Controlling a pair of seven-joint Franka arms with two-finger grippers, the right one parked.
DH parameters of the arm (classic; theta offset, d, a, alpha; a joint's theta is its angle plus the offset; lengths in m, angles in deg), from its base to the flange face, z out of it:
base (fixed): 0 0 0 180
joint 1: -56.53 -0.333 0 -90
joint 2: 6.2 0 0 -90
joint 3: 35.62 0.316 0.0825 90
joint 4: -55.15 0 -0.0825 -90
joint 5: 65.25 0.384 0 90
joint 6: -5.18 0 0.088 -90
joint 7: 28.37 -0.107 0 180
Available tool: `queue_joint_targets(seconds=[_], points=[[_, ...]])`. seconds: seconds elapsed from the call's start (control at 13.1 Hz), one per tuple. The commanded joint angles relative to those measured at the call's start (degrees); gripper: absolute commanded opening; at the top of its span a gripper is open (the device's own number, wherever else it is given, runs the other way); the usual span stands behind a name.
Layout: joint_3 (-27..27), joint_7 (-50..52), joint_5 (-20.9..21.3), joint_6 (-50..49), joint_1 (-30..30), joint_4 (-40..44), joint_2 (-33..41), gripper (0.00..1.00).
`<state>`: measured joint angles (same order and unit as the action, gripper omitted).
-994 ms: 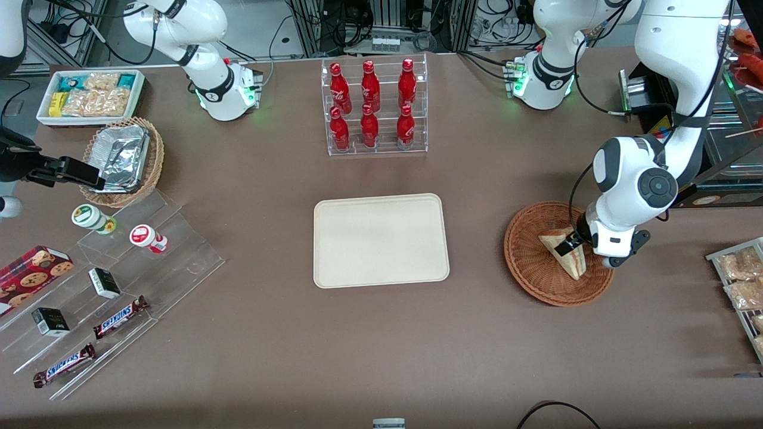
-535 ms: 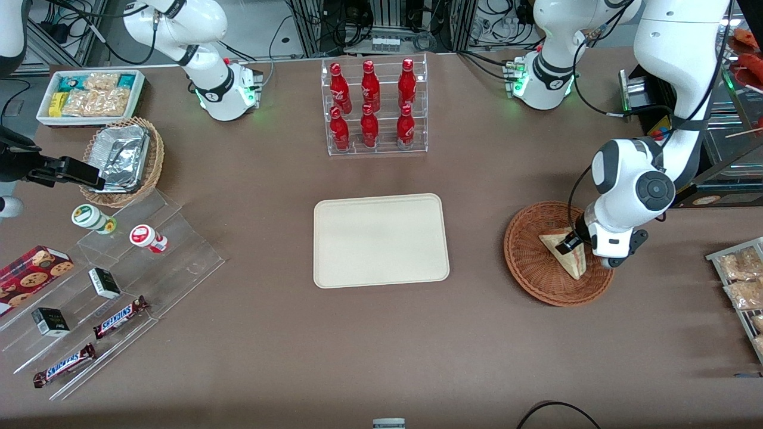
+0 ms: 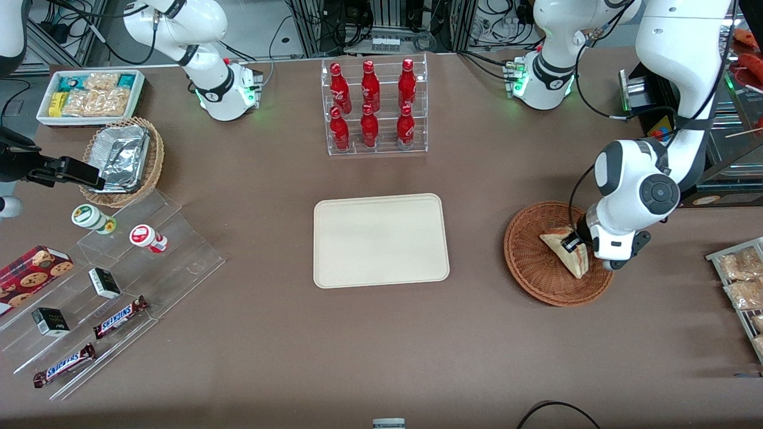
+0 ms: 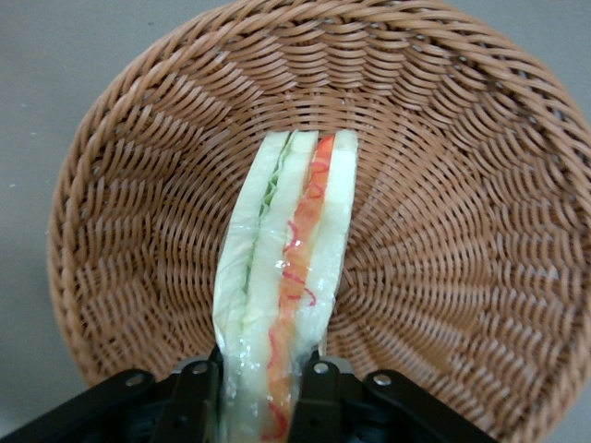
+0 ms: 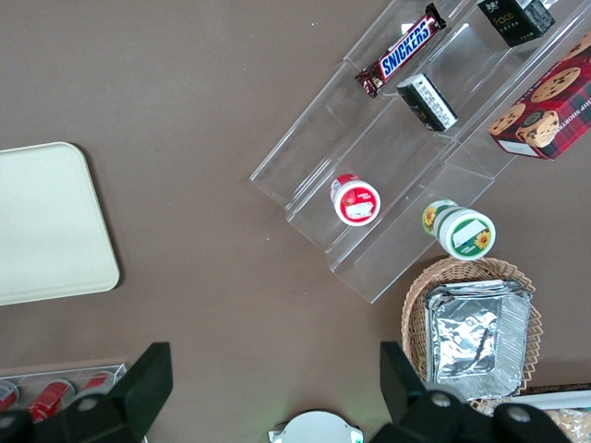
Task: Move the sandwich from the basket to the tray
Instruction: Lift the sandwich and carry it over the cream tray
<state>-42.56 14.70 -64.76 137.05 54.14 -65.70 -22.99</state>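
The sandwich [image 3: 565,252] [image 4: 288,277], a pale bread wedge with red and green filling at its cut edge, sits in the reddish-brown woven basket [image 3: 533,268] [image 4: 452,175] toward the working arm's end of the table. My left gripper [image 3: 577,245] [image 4: 261,392] is inside the basket, its black fingers [image 4: 319,397] pressed against both bread faces, shut on the sandwich. The cream-beige tray [image 3: 380,240] [image 5: 46,221] lies flat at the table's middle with nothing on it.
A clear rack of red bottles [image 3: 374,107] stands farther from the front camera than the tray. A tan wicker basket with foil containers [image 3: 122,159], a white snack bin [image 3: 90,95] and acrylic steps with snacks [image 3: 113,280] lie toward the parked arm's end. Packets [image 3: 742,280] lie beside the reddish-brown basket.
The left gripper has lowered slightly, with the sandwich between its fingers; the sandwich's position in the basket is nearly unchanged.
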Motion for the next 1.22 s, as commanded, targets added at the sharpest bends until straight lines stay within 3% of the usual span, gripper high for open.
queue_joint_targets(seconds=[0.0, 0.46, 0.69, 0.92, 1.15], points=[[-1.6, -0.7, 0.2, -9.7, 0.6, 6.8, 0.4, 0.00], [-1.8, -3.0, -0.1, -15.1, 8.4, 11.7, 0.4, 0.00], [-2.0, -2.5, -0.4, -14.4, 15.6, 12.8, -1.1, 0.00], [-2.0, -0.8, -0.6, -15.0, 22.5, 20.5, -7.3, 0.00], [-2.0, 8.1, -0.4, -15.0, 29.4, 29.6, -14.6, 0.00]])
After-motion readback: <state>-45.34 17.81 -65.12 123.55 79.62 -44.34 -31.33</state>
